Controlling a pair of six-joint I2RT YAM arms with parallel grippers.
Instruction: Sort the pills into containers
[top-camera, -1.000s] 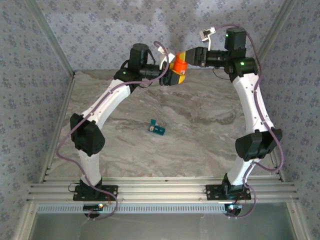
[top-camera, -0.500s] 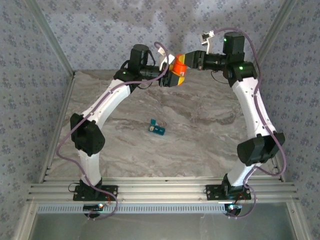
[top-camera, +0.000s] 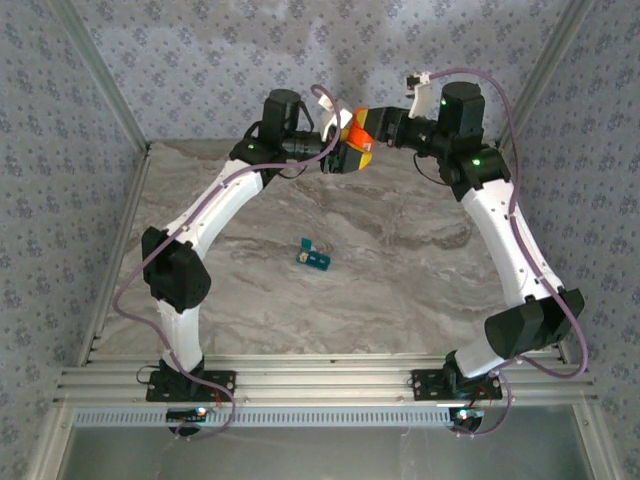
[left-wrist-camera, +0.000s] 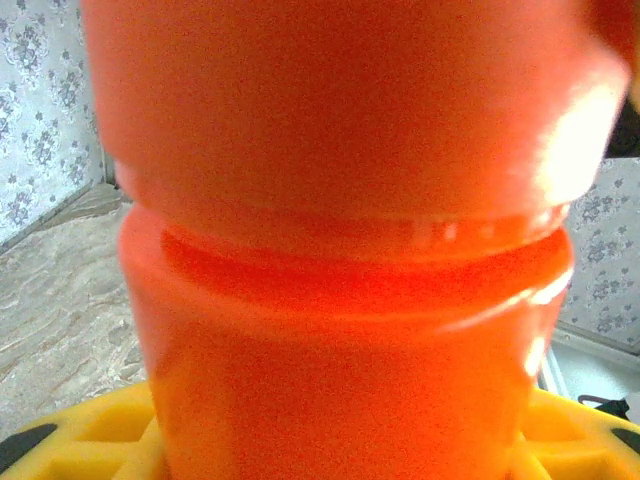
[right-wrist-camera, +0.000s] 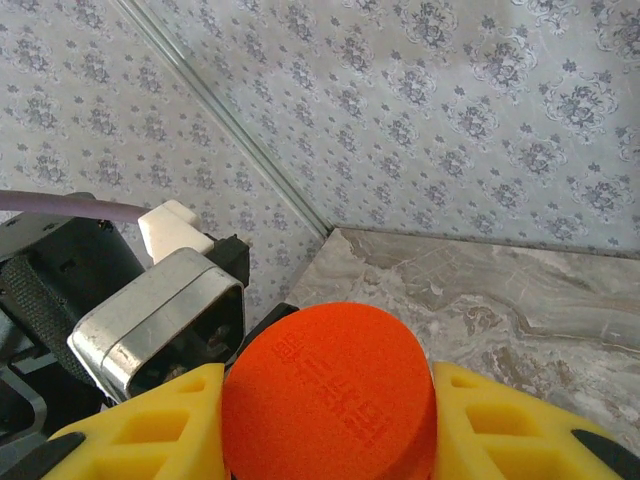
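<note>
A small teal object lies on the table (top-camera: 400, 290), well below both sets of fingers and nearer the arm bases. Up at the far edge, my left gripper (top-camera: 342, 150) is clamped on the orange bottle (left-wrist-camera: 340, 300), with its yellow fingers (left-wrist-camera: 90, 435) against the body. Just right of it, my right gripper (top-camera: 366, 128) is closed on the cap (right-wrist-camera: 330, 385), with a finger (right-wrist-camera: 505, 430) touching each side.

Light: bright, even; faint shadows.
Left wrist: bottle (left-wrist-camera: 340, 300) blurred, glare on its right.
Right wrist: cap (right-wrist-camera: 330, 390) sharp.
</note>
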